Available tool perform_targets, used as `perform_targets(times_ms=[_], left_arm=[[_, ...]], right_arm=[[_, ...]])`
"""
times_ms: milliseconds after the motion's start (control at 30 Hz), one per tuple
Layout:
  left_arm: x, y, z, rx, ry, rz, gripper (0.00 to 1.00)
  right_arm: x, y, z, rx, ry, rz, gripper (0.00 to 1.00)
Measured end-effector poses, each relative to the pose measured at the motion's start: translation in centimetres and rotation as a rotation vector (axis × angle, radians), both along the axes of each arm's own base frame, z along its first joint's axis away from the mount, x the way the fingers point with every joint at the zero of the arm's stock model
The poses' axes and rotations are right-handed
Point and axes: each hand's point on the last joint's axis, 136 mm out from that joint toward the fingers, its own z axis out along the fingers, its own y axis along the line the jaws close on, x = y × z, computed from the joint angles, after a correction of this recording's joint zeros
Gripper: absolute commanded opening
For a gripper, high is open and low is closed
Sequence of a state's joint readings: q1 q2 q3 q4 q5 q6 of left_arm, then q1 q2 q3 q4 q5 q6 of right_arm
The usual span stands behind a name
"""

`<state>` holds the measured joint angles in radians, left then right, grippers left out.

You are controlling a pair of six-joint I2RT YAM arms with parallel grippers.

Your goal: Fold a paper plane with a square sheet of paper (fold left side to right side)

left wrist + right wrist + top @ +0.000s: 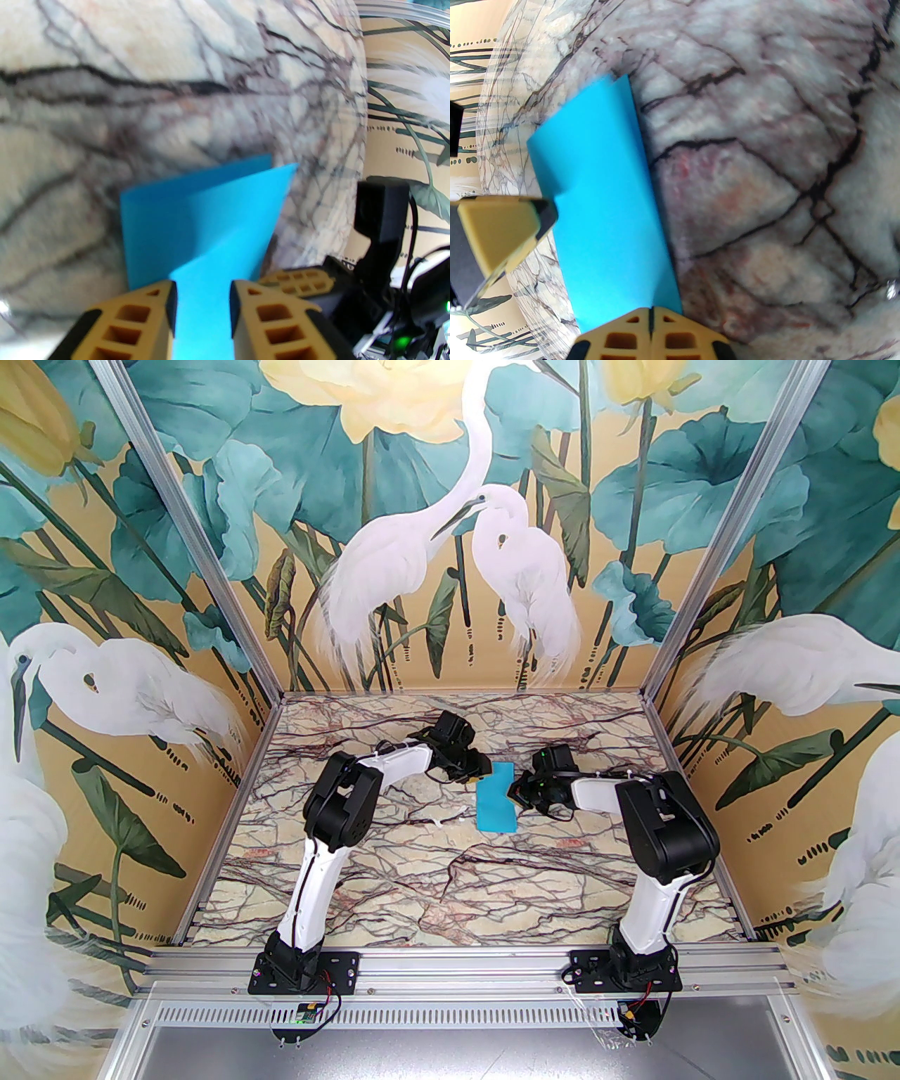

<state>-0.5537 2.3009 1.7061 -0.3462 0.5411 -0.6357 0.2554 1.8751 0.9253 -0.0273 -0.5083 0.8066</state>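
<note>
Cyan sheet (494, 799) half-folded; right claw (651, 311) pinches its edge, left claw (203, 285) open

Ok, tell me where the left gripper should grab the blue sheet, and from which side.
Probably the raised top layer of the square sheet of paper, at the edge nearest the left gripper, coming in from the left. That layer stands off the table, so a finger can slip beneath, and the shut right gripper sits at the right edge.
</note>
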Motion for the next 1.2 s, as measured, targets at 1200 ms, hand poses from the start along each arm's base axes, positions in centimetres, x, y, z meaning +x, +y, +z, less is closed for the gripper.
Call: perform_targets(times_ms=[1200], left_arm=[[-1.5,0.5,-1.8,0.009,0.035,-0.010,0.17]], right_arm=[[-1.2,7.1,4.8,0.120,-0.049,0.051,0.00]])
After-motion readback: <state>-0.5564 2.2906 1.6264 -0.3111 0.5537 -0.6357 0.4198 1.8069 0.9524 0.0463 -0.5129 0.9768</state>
